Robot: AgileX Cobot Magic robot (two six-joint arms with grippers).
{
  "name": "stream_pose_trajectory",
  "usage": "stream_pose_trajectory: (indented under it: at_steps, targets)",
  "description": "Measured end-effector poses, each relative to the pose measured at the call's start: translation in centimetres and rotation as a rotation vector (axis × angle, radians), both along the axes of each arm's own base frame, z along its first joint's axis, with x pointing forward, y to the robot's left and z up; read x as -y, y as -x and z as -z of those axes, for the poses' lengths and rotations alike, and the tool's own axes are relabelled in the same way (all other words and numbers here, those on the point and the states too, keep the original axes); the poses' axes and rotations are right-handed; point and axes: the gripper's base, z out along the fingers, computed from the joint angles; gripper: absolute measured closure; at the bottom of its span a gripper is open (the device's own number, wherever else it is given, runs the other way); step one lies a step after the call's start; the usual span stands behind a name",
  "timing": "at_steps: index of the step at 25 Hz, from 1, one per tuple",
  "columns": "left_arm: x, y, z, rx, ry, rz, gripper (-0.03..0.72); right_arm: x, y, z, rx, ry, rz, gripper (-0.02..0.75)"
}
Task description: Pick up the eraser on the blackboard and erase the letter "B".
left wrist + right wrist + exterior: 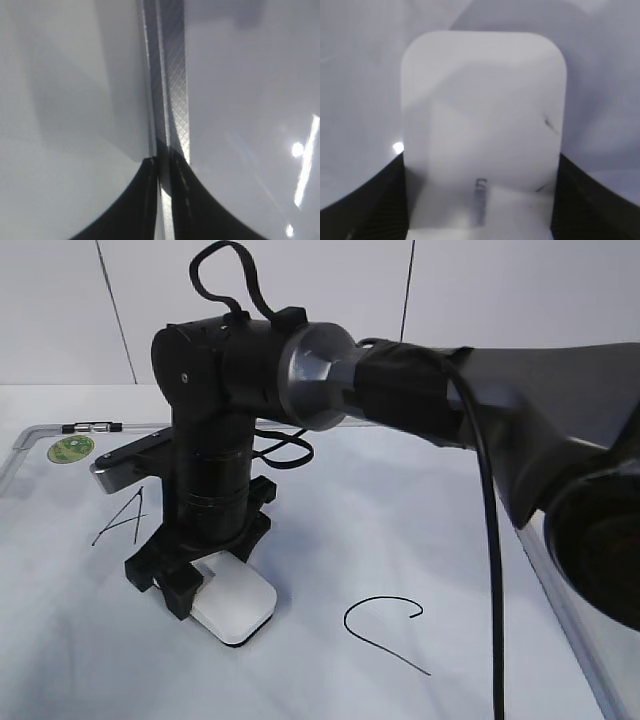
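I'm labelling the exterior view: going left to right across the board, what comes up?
green sticker → letter "A" → right pincer → eraser → letter "C" → right edge of the blackboard

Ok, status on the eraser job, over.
Right tool shut on eraser, on the blackboard. Left tool shut, over the frame. No "B" visible. Nothing blocking.

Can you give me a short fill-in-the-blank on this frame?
1. The right claw is closed on the ____.
2. On the blackboard, the letter left of the eraser is ____.
3. The letter to the eraser's right is ____.
4. The sticker near the board's far left corner is coloured ____.

Missing words: eraser; A; C; green
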Motion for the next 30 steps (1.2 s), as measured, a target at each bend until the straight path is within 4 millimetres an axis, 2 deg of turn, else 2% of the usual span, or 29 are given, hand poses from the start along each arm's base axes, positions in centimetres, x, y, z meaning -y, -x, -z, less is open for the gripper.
stream_pose_trajectory:
  at_steps: [6, 10, 13, 21, 24, 30]
  targets:
    - [0.0, 0.0, 0.0, -0.002, 0.001, 0.0, 0.643, 0.0, 0.0, 0.0, 0.005, 0.001, -0.003, 0.218]
    - [0.0, 0.0, 0.0, -0.002, 0.001, 0.0, 0.643, 0.7, -0.8, 0.0, 0.003, 0.002, 0.028, 0.218]
    - [0.0, 0.0, 0.0, -0.002, 0.001, 0.0, 0.643, 1.7, -1.9, 0.0, -0.012, -0.01, 0.078, 0.218]
    - [0.0, 0.0, 0.0, -0.002, 0.001, 0.0, 0.643, 7.3, -6.7, 0.0, 0.035, 0.045, 0.242, 0.218]
    - [0.0, 0.0, 0.0, -0.002, 0.001, 0.0, 0.643, 8.0, -7.4, -0.2, 0.047, 0.048, 0.263, 0.218]
    - [0.0, 0.0, 0.0, -0.002, 0.001, 0.0, 0.643, 8.0, -8.4, -0.8, 0.086, 0.048, 0.307, 0.218]
